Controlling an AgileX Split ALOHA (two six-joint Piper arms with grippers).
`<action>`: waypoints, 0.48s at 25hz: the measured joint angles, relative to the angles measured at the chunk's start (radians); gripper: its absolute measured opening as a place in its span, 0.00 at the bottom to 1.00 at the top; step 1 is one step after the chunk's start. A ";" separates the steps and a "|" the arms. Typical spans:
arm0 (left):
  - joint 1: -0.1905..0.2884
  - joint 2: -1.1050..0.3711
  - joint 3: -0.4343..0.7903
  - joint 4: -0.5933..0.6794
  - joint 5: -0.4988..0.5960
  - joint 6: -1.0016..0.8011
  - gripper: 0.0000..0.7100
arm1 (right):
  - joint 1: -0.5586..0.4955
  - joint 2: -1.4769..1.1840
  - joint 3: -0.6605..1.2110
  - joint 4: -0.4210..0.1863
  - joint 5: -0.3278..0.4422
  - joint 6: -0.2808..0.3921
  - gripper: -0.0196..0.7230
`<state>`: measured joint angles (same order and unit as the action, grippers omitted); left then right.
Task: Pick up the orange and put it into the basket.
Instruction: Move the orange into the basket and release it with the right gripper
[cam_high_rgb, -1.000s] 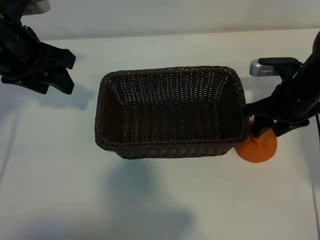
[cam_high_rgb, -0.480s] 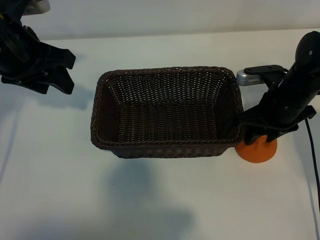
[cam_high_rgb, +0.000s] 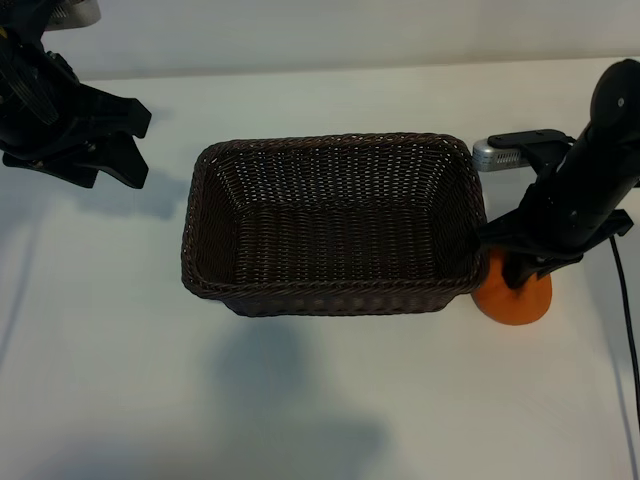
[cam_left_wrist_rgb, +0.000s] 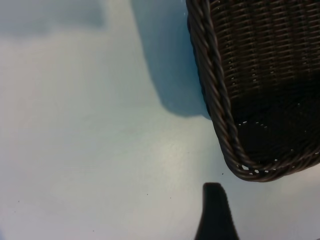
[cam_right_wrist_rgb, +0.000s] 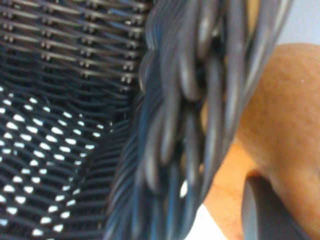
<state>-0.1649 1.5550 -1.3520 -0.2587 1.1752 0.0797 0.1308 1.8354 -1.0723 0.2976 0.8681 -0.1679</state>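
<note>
On the white table (cam_high_rgb: 320, 400), at the near right, the orange (cam_high_rgb: 516, 303) sits pressed up against the basket's right wall, still resting on the surface. The right gripper (cam_high_rgb: 528, 268) is down on top of it. In the exterior view one black finger (cam_high_rgb: 521, 268) lies across the top of the fruit, and the wrist view shows a dark finger pad (cam_right_wrist_rgb: 262, 210) touching the dimpled skin with the braided rim right alongside. Whether the jaws have actually clamped the orange cannot be told from these pictures; they look drawn in around it, but the contact on the far side is hidden.

Just behind and to the left, the dark brown wicker basket (cam_high_rgb: 205, 290) stands upright with nothing in it. In the far left corner, the left gripper (cam_high_rgb: 125, 145) hangs parked above the table with its fingers spread, well apart from the basket.

The main risk is how tightly the fruit crowds the basket. A finger may catch on the rim or wedge between wicker and orange, so a lift could drag or tip the basket. A grip set off-centre on the round, bumpy fruit could also let it roll out and away across the table.
</note>
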 joint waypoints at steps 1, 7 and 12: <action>0.000 0.000 0.000 0.000 0.000 0.000 0.74 | 0.000 0.000 -0.014 -0.009 0.025 0.000 0.15; 0.000 0.000 0.000 0.000 0.000 0.000 0.74 | 0.000 -0.009 -0.039 -0.050 0.072 0.001 0.14; 0.000 0.000 0.000 0.000 0.000 0.000 0.74 | 0.000 -0.056 -0.059 -0.085 0.128 0.021 0.14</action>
<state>-0.1649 1.5550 -1.3520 -0.2587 1.1752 0.0797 0.1308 1.7794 -1.1314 0.2130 0.9963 -0.1473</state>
